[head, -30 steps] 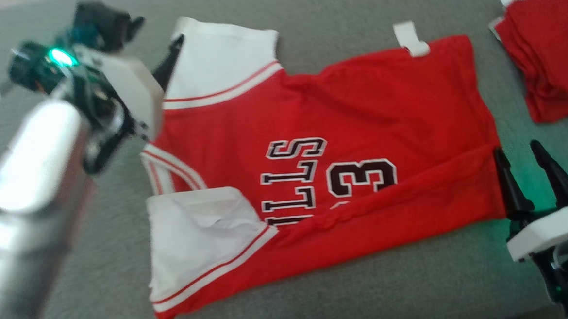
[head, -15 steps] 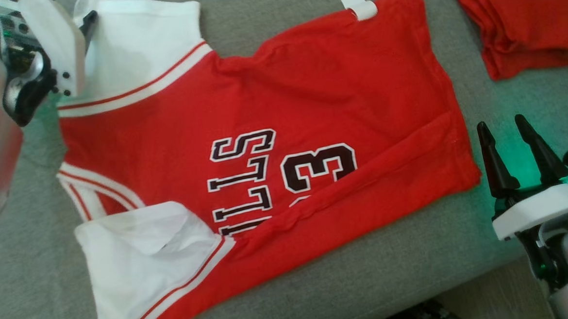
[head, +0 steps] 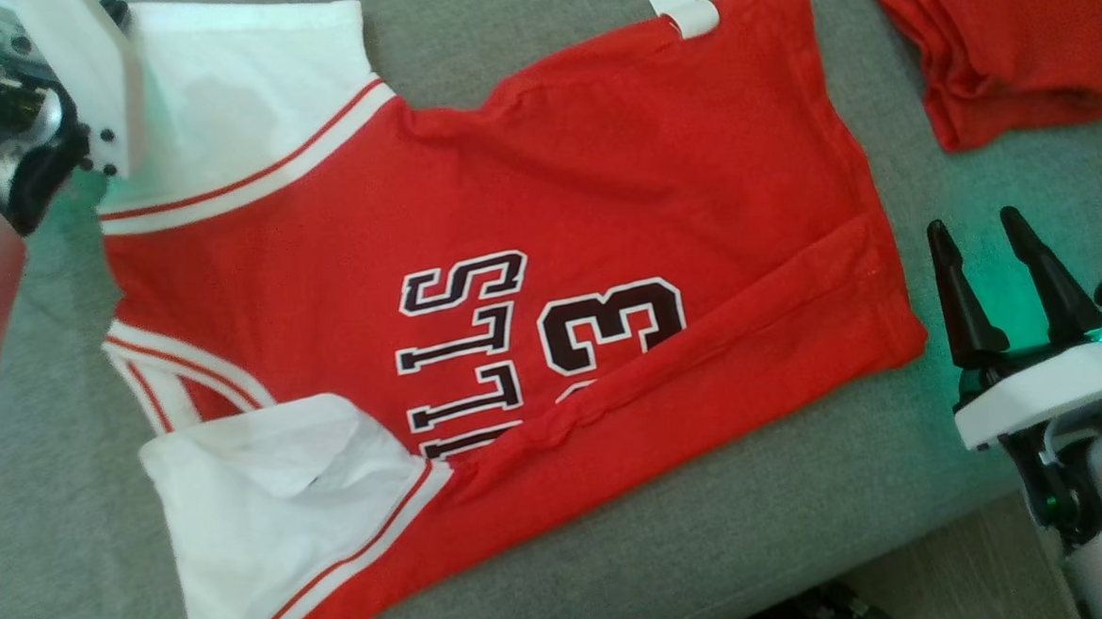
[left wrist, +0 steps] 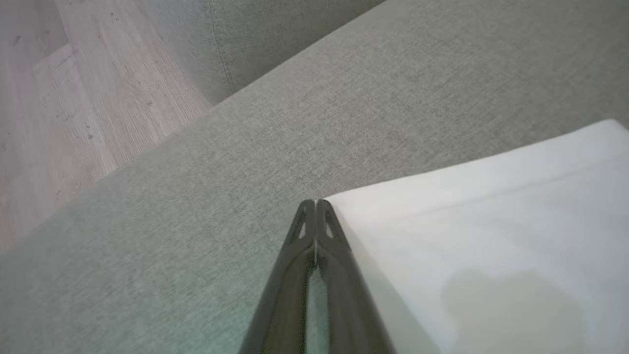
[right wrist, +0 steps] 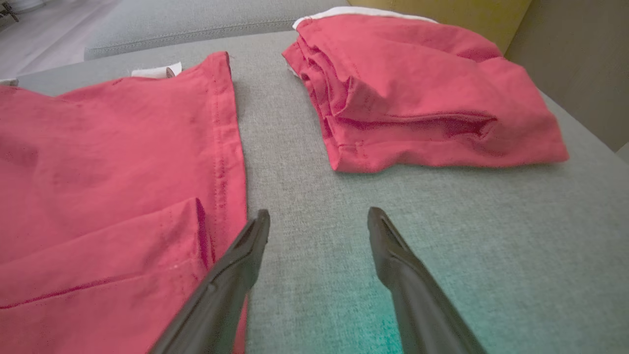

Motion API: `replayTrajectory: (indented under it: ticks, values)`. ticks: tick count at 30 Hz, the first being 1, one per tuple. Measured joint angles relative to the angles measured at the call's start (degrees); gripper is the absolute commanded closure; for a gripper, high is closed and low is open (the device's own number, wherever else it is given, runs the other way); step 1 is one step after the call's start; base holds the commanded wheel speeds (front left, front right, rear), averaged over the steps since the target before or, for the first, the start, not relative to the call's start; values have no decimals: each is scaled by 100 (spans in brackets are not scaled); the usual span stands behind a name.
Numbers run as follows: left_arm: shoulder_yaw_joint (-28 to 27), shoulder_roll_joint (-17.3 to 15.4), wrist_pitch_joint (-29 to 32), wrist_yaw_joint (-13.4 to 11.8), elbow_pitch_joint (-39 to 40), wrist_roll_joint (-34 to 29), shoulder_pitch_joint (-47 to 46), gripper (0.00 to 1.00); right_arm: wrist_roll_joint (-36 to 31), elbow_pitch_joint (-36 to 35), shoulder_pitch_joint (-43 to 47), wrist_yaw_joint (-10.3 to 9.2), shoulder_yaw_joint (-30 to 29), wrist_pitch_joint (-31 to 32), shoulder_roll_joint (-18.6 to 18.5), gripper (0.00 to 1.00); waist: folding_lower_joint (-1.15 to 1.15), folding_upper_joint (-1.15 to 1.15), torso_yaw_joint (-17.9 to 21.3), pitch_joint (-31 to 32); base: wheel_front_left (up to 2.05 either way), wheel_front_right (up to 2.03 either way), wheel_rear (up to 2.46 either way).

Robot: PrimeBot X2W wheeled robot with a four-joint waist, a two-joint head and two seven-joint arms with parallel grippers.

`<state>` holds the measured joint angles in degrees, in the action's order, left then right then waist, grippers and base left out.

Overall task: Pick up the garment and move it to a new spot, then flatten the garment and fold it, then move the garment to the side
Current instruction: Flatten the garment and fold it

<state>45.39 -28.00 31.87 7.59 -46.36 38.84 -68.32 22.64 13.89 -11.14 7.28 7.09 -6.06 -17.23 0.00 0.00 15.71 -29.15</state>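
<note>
the garment [head: 527, 207] is spread on the grey sofa cushion [head: 760, 525], its long axis laid across the head view from white sleeves at the left to the hem [head: 874, 264] at the right. the left hand [left wrist: 314, 204] is seen shut at the corner of the upper left sleeve [left wrist: 491, 221]; whether cloth is pinched cannot be told. the right hand [head: 976, 223] is held wide open, empty, just beside the hem at the lower right.
</note>
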Motion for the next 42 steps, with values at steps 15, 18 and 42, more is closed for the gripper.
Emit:
replayTrajectory:
  ticks: [15, 18, 42]
  values:
    - [804, 177, -1166, 0, 609, 254, -4, 100, 857, 214, -1432, 0, 573, 1615, -672, 0, -1, 0, -826, 558, 0, 0, 0]
    - [965, 180, -1273, 0, 751, 326, -79, 100, 1002, 624, -1929, 0, 727, 2002, -728, 0, -1, 0, -1039, 589, 0, 0, 0]
    - [1656, 314, -2298, 2, 419, 714, -644, 100, 1337, 2472, -3315, 0, 1380, 1589, -961, 100, 0, 0, -1556, 504, 0, 0, 0]
